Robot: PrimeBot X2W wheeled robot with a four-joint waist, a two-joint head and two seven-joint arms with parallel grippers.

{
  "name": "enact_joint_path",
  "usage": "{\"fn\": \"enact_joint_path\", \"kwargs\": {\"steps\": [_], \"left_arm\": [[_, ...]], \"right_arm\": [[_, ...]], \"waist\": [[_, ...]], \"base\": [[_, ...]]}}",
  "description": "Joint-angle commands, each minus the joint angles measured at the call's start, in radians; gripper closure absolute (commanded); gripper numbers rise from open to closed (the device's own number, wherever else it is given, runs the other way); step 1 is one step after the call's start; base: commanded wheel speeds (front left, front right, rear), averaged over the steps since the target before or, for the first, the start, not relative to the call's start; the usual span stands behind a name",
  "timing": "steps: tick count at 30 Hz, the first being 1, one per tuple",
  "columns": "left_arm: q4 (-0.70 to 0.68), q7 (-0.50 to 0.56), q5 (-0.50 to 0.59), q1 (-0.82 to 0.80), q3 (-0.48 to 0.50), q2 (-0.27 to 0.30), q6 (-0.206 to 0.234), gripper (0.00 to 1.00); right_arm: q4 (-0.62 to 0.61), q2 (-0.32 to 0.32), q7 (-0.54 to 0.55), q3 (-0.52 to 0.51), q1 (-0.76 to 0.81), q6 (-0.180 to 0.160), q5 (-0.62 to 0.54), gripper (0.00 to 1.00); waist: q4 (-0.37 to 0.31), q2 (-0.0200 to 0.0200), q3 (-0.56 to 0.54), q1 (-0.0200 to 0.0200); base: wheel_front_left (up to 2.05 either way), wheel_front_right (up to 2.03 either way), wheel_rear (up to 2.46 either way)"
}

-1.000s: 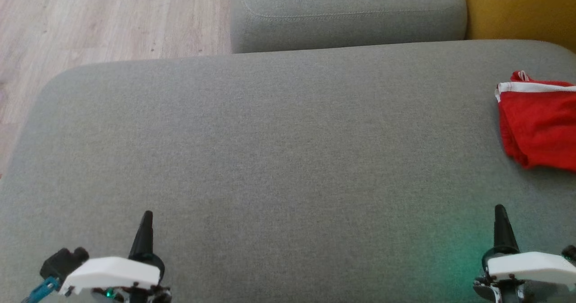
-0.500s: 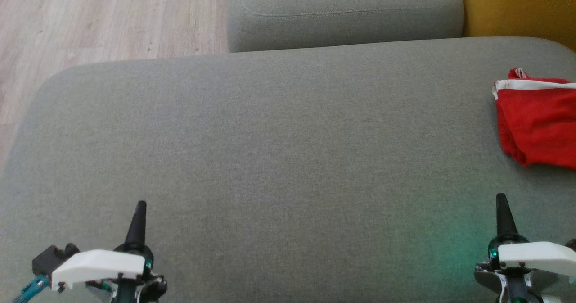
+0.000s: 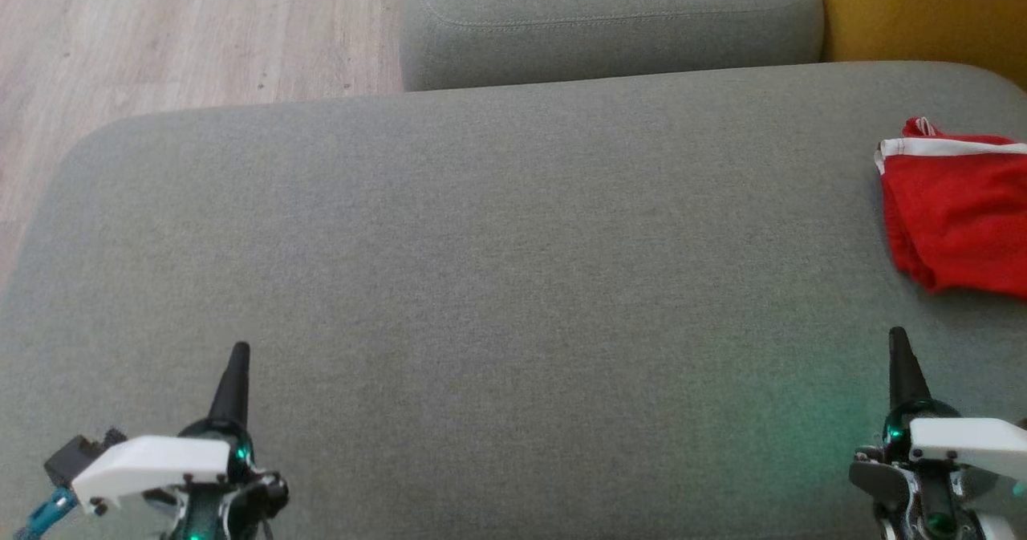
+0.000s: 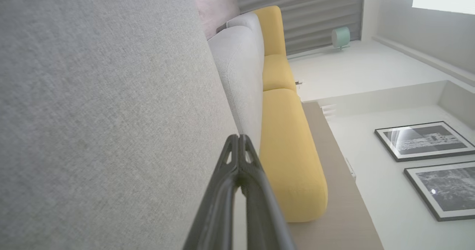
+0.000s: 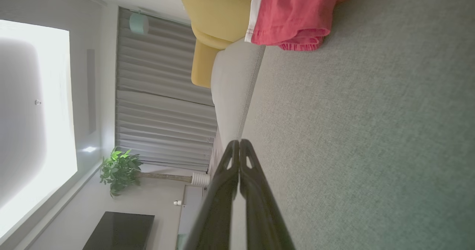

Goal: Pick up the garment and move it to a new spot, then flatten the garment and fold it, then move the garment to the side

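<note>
Both pairs of jaws are together (and empty), yet a careless sweep of the right pair could unfold the red garment (image 3: 955,211) nearby.

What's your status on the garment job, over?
Left gripper shut, empty. Right gripper shut, empty. Red garment lies on grey cushion, far right, apart from both. Bare cushion between it and right gripper.

Tapers into slim black fingers at the left gripper (image 3: 237,363) and right gripper (image 3: 899,355), with triangular cut-outs (image 4: 229,157) near the tips. Wears an angular white cover (image 3: 152,464) at each wrist, dotted with small dark screws (image 3: 95,509). Glows green at the collars (image 3: 241,453). Trails a teal cable (image 3: 44,512) below a black block (image 3: 76,456) on the left.
</note>
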Motion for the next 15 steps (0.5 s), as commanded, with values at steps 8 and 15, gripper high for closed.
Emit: {"fn": "enact_joint_path", "kwargs": {"steps": [8,15], "left_arm": [[-0.031,0.028,-0.107,-0.08,0.061,0.014,-0.023,1.0],[-0.031,0.049,-0.188,-0.095,0.078,0.014,-0.034,1.0]], "right_arm": [[-0.045,-0.009,0.027,0.012,-0.068,0.007,0.116,1.0],[-0.051,-0.01,0.047,0.01,-0.081,0.007,0.203,1.0]], "waist": [[-0.005,0.0,0.002,0.0],[-0.009,0.0,0.004,0.0]], "base": [[0.0,0.0,0.0],[0.0,0.0,0.0]]}}
